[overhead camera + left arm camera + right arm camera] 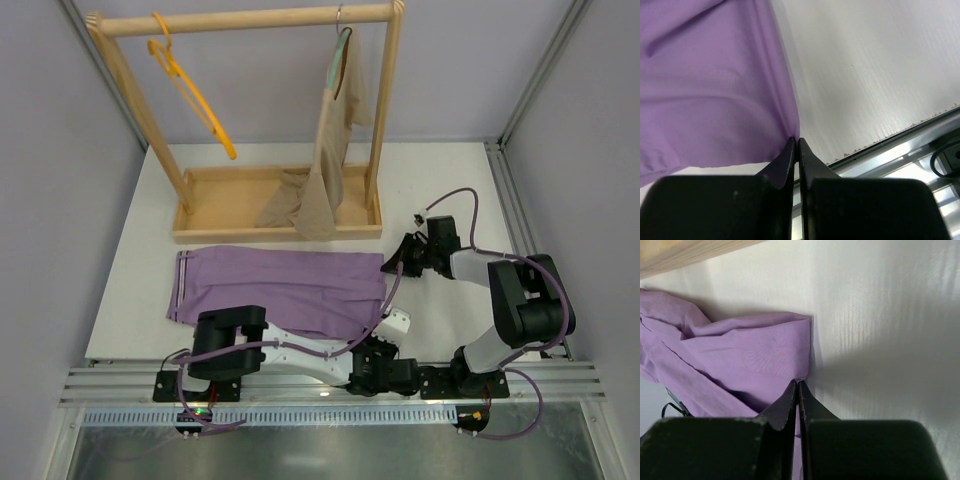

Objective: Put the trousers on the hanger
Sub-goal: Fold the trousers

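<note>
One thin orange-yellow plastic hanger [200,110] hangs left on the pale wooden rack [250,20]. In front, long lilac-purple fabric trousers [290,285] lie flat on the white counter [450,190] — my left claw [796,142] pinches their near hem corner, my right claw [797,385] the far one.

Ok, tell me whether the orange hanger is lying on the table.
No, the hanger hangs by its hook from the top bar of the wooden rack, near its left end.
</note>
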Robot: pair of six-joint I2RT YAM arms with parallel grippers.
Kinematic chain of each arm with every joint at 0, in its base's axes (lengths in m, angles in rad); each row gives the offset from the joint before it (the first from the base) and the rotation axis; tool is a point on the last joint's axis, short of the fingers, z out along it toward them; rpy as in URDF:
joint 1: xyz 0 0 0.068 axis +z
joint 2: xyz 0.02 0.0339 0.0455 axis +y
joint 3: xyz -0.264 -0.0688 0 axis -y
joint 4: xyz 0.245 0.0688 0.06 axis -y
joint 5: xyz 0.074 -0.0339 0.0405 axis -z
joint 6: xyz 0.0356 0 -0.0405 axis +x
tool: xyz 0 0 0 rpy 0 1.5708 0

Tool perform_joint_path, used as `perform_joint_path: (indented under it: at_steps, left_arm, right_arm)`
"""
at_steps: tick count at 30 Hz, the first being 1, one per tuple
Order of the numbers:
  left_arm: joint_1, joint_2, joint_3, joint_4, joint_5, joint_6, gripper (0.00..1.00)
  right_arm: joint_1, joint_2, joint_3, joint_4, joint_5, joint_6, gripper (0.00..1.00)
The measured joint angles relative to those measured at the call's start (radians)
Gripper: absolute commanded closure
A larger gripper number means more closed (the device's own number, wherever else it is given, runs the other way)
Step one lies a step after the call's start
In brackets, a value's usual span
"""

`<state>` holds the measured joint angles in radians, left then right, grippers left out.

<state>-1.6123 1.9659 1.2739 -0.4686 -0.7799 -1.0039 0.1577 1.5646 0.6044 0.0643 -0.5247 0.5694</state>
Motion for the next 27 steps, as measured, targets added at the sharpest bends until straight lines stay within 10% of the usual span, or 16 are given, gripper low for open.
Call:
perform_joint_path:
  at_steps: [10, 15, 20, 27]
  left_arm:
    - [-0.026, 0.000, 0.008, 0.005, 0.049, -0.042, 1.00]
    - [-0.029, 0.001, 0.040, -0.015, 0.052, -0.059, 1.00]
    - [-0.030, 0.001, 0.064, -0.034, 0.050, -0.066, 0.99]
    - [-0.008, 0.000, 0.100, -0.069, 0.064, -0.051, 0.63]
  right_arm:
    - [-0.034, 0.014, 0.073, -0.019, 0.013, -0.038, 0.94]
    - [-0.039, 0.004, 0.055, -0.011, 0.008, -0.044, 0.61]
    - [-0.044, -0.108, 0.034, -0.103, 0.050, -0.064, 0.51]
    - [-0.048, -0.350, -0.016, -0.232, 0.093, -0.069, 0.45]
